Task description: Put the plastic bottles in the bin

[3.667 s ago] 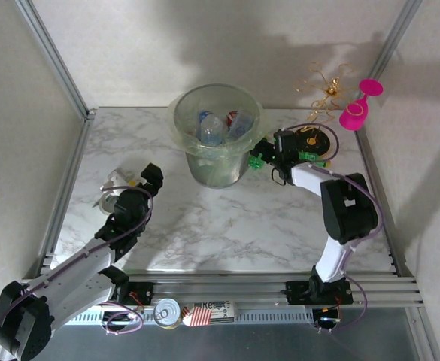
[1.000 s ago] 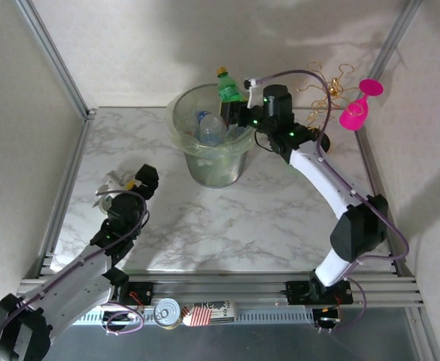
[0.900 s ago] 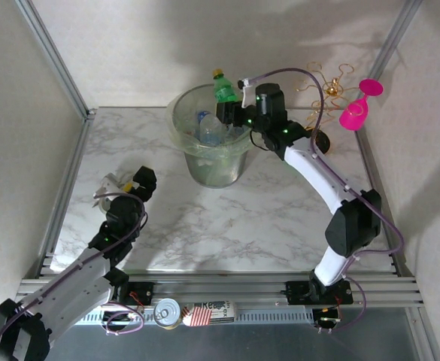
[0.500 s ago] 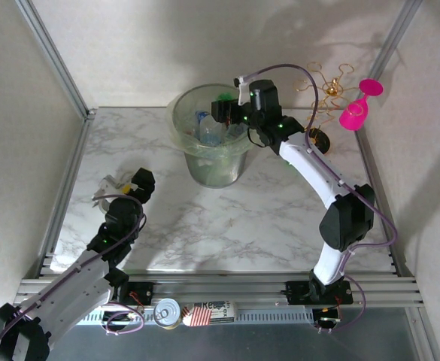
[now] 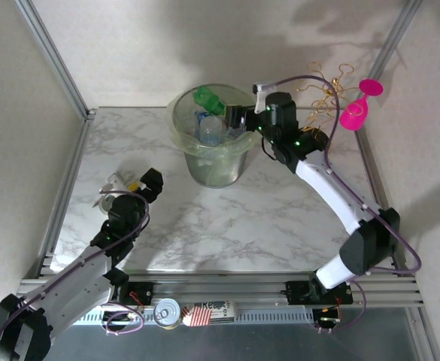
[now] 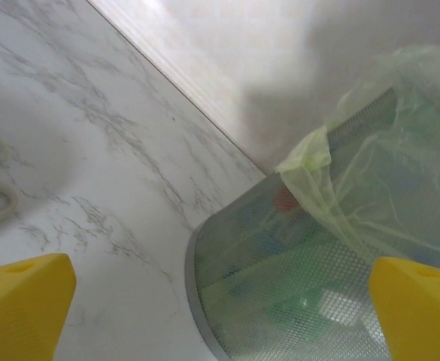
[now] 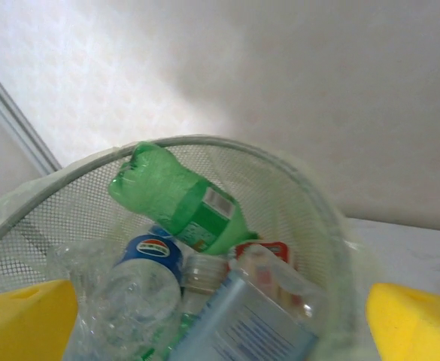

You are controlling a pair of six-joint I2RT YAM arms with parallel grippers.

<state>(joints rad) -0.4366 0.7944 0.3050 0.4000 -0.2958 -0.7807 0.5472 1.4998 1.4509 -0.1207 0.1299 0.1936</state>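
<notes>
Right tool (image 5: 233, 120) gapes just beside green bottle (image 5: 207, 98) inside bin (image 5: 180, 132).

Green bottle (image 7: 178, 199) lies tilted inside the bin (image 5: 213, 170), base up at the rim, atop several clear bottles (image 7: 141, 289).
</notes>
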